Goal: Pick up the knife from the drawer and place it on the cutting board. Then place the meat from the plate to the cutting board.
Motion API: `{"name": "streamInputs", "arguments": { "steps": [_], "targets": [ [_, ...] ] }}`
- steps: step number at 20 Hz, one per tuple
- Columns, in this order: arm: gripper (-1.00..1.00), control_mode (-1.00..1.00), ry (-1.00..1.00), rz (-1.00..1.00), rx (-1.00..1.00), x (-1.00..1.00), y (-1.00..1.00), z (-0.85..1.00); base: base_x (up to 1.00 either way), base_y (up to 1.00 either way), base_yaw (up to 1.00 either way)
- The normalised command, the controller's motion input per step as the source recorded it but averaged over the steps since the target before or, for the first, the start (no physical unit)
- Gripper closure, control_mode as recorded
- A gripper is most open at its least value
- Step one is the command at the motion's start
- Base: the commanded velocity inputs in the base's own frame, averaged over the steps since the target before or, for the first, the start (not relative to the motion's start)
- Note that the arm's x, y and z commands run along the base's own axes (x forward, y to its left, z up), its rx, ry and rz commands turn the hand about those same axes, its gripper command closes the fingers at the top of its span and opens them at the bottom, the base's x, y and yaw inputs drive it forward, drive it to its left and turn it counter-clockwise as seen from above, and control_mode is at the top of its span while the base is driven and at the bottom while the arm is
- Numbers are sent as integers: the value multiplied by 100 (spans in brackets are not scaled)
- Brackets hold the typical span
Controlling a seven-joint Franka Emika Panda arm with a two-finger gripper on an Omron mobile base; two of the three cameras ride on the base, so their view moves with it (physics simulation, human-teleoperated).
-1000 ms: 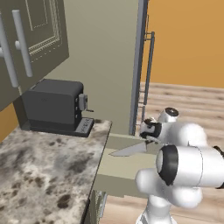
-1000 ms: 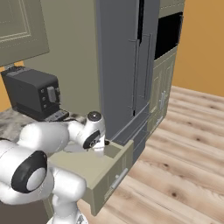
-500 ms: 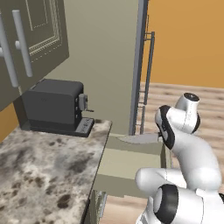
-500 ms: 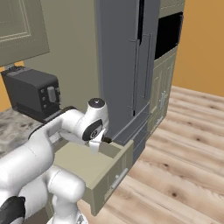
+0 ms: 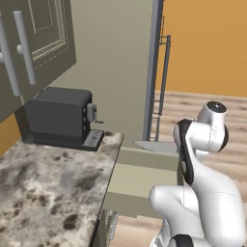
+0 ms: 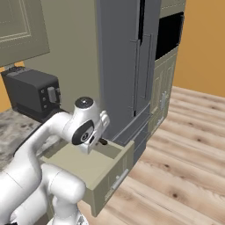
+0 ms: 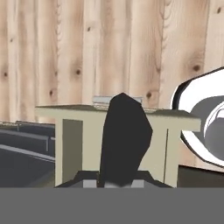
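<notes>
Above the open drawer [image 5: 140, 181], the knife [image 5: 154, 146] hangs in the air, held by the pincer [image 7: 124, 144]. In the left base view its broad silver-grey blade lies nearly flat and points to the left, toward the edge of the marbled surface [image 5: 43, 193]; the handle end goes behind the white arm and cannot be seen there. In the hand view the short black handle stands up as a dark rounded shape right in front of the camera, and the pincer is pressed together on it. In the right base view only a small dark piece of the handle [image 6: 103, 142] shows under the hand.

The drawer is pulled far out from the cabinet. It is shallow, beige-olive, with a flat front panel [image 6: 115, 175], and its inside looks plain and pale. In the hand view the drawer front is seen from above, with the wooden floor [image 7: 109, 48] behind it.

On the surface, at the back near the wall, stands a dark grey coffee machine [image 5: 60, 118]. Beside the drawer rises a tall grey fridge [image 6: 127, 66] with long bar handles.
</notes>
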Motion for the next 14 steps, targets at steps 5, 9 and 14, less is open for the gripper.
{"name": "streamInputs", "arguments": {
  "steps": [5,9,14],
  "targets": [
    [100,-100,1,29,0,-40,-4,46,0,0,0],
    [100,-100,-10,56,0,-55,0,48,0,0,0],
    [100,100,-2,9,-1,-9,-4,7,-65,-21,20]
  ]
}}
